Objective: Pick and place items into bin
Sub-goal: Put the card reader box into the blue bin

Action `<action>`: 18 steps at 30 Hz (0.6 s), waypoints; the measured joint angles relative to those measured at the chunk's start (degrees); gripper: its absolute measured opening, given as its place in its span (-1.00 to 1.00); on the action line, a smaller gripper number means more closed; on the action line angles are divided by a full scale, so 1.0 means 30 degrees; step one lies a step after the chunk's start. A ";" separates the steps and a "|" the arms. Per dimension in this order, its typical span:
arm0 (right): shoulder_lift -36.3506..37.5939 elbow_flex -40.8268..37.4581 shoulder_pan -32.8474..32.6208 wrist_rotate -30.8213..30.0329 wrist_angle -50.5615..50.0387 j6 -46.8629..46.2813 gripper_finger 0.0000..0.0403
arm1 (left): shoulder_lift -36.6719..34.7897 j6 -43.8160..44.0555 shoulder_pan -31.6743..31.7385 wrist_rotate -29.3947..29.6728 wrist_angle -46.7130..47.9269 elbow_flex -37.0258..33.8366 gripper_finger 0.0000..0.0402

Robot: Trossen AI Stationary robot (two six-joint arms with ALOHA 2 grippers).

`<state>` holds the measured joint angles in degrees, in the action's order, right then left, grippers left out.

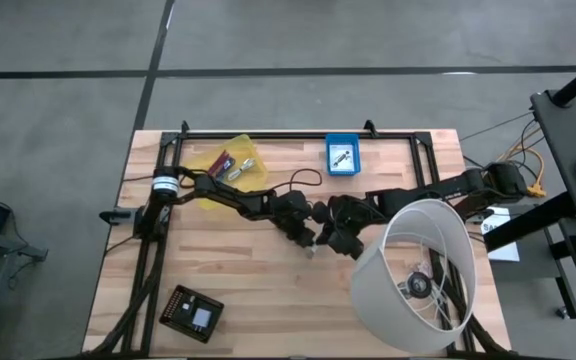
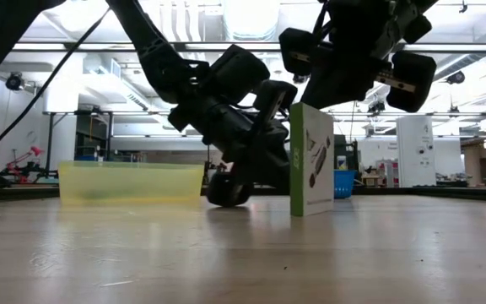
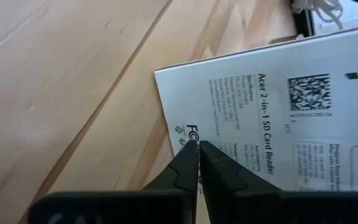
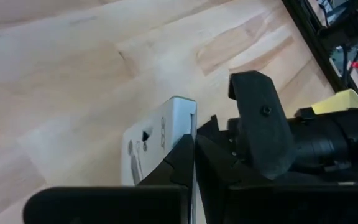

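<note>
From above, both end effectors meet mid-desk (image 1: 218,270) beside the lampshade (image 1: 418,275).

At desk level, the white packet (image 2: 311,160) stands upright right of the yellow bin (image 2: 129,182), workshop behind.

Left end effector (image 3: 199,146) presses shut fingers against the packet's face; right end effector (image 4: 194,142) pinches its edge.

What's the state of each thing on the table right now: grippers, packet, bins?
White packet: upright on edge at mid-table, pinched by the right gripper only.
Left gripper: jaws shut, pressing against the white packet's face.
Right gripper: jaws shut on the white packet's edge.
Yellow bin: at the table's far side, holds a few small items.
Blue bin: far side, one small item inside.
Lampshade: raised above the table.
Black device: flat, untouched.
</note>
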<state>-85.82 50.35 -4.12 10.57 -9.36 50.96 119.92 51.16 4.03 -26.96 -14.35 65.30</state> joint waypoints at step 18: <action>0.0007 -0.0022 0.0073 -0.0089 -0.0015 -0.0146 -0.96 | 0.0000 0.0036 0.0000 -0.0051 -0.0370 -0.0022 -1.00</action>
<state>-85.80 50.28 -3.90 10.31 -9.41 50.52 119.92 51.27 4.03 -27.11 -15.46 65.23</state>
